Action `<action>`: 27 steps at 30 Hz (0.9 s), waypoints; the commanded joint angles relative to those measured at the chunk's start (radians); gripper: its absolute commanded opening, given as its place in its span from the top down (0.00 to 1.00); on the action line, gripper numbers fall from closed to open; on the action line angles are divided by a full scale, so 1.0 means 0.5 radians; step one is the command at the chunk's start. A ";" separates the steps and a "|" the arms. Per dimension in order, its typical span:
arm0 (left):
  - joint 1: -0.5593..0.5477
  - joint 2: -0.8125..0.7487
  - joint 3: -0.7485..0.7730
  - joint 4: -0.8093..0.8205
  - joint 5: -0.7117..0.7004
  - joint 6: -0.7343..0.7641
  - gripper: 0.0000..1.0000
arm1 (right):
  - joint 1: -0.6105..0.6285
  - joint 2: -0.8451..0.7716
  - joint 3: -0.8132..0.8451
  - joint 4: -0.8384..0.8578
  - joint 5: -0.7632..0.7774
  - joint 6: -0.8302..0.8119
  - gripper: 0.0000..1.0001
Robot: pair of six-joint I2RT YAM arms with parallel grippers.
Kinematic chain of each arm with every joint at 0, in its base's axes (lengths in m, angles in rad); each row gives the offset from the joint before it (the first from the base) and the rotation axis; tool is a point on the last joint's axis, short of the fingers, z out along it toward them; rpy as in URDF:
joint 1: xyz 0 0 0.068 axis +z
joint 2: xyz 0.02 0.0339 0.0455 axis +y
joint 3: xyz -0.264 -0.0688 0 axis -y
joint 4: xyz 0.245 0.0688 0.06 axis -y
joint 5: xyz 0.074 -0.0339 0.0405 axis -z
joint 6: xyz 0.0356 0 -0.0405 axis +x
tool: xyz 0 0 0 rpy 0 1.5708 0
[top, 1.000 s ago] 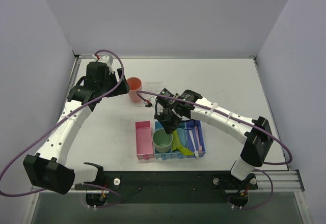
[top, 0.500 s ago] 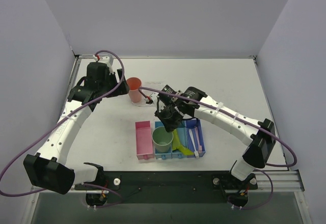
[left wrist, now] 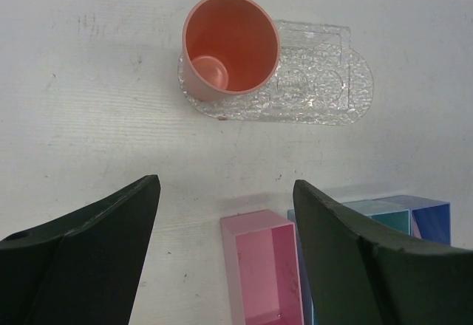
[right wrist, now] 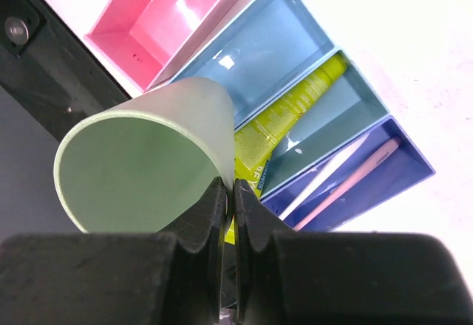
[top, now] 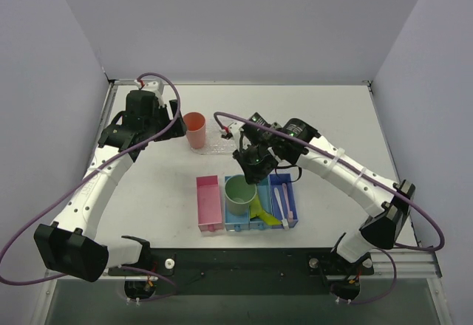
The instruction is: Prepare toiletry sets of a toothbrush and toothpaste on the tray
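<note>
My right gripper [right wrist: 228,192] pinches the green cup [right wrist: 148,155] by its rim over the bins [right wrist: 281,37]; left gripper [left wrist: 225,185] wide open, empty; toothpaste [right wrist: 288,114] and toothbrush [right wrist: 355,173] lie in bins, tray [left wrist: 325,89] well apart; risk: thin rim pinch slips, cup drops onto toothpaste.

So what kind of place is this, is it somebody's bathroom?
Probably not: it looks like a robot test lab. Two robot arms are bolted to a white table, plain walls box it in, and the toothpaste and toothbrush sit in coloured sorting bins.
</note>
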 commanded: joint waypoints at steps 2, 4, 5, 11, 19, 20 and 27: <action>0.013 -0.047 0.055 0.143 -0.070 0.028 0.17 | -0.181 -0.117 0.158 -0.083 0.008 0.127 1.00; 0.017 -0.059 0.058 0.199 -0.070 0.028 0.16 | -0.287 -0.129 0.213 -0.077 0.012 0.179 1.00; 0.017 -0.065 0.061 0.232 -0.070 0.028 0.16 | -0.313 -0.129 0.232 -0.077 0.030 0.194 1.00; 0.041 -0.142 0.046 0.331 -0.100 0.046 0.16 | -0.515 -0.080 0.413 -0.083 0.180 0.292 1.00; 0.050 -0.212 0.006 0.374 -0.113 0.061 0.16 | -0.880 0.034 0.551 -0.052 0.202 0.400 1.00; 0.050 -0.225 -0.003 0.383 -0.119 0.064 0.16 | -0.914 0.055 0.560 -0.034 0.208 0.409 1.00; 0.060 -0.225 -0.031 0.401 -0.140 0.101 0.16 | -1.104 0.165 0.582 0.073 0.327 0.520 1.00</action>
